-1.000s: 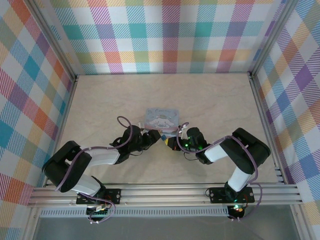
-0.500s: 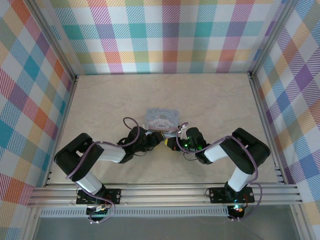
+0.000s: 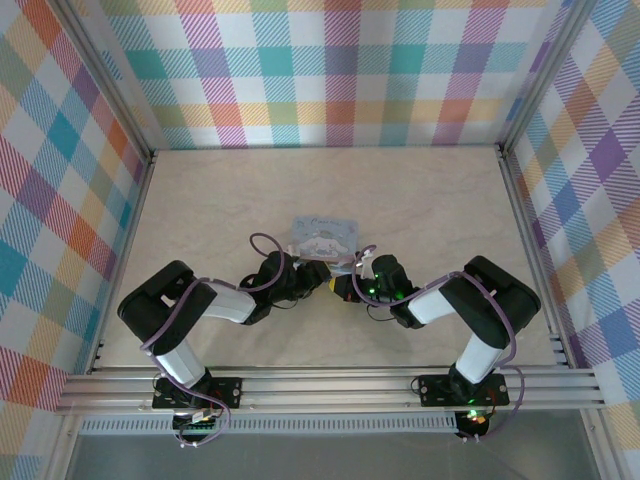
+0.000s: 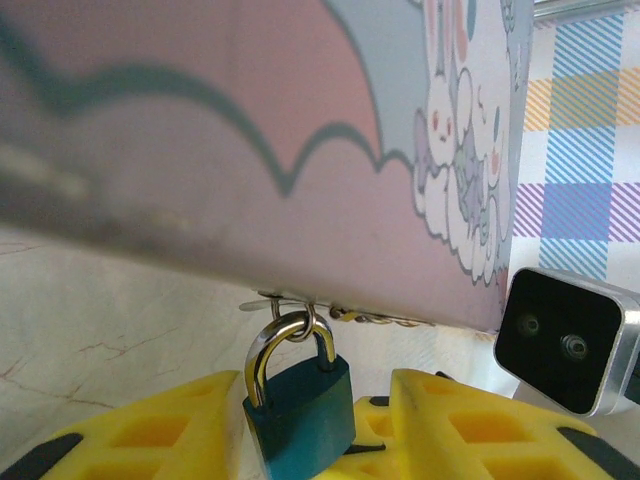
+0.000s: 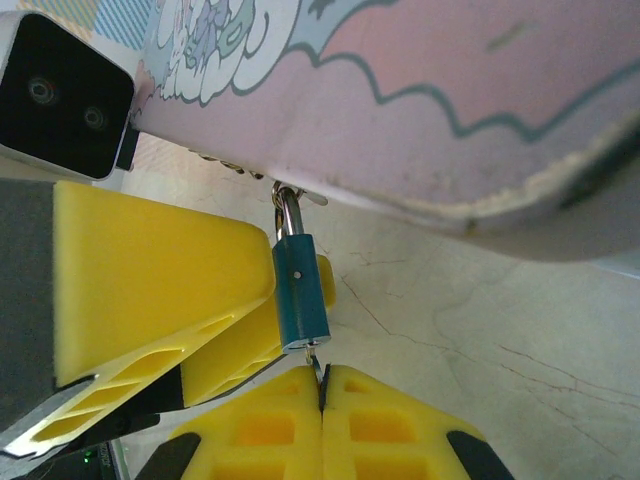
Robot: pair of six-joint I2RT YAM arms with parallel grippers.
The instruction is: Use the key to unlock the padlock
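The small teal padlock (image 4: pixel 300 405) hangs by its silvery shackle (image 4: pixel 262 350) from a metal loop on the lower edge of the pastel cartoon tin (image 4: pixel 250 150). My left gripper (image 4: pixel 318 388) stands open around it. Its left finger is against the padlock's side, and a narrow gap shows at the right finger (image 4: pixel 470 420). In the right wrist view the padlock (image 5: pixel 302 295) is seen edge-on. My right gripper (image 5: pixel 322 372) is shut on the key (image 5: pixel 317 362) just below it, and the thin blade reaches up to the padlock's bottom face. From above, both grippers (image 3: pixel 312 275) (image 3: pixel 338 283) meet at the tin's near edge.
The tin (image 3: pixel 322 237) lies in the middle of the pale marbled table (image 3: pixel 420 200), with checked walls on three sides. The right wrist's camera block (image 4: pixel 565 340) sits close beside the left fingers. A rail (image 3: pixel 330 385) runs along the near edge.
The left arm has swung in toward the tin and its jaws have narrowed around the padlock. The right arm and the key have stayed put.
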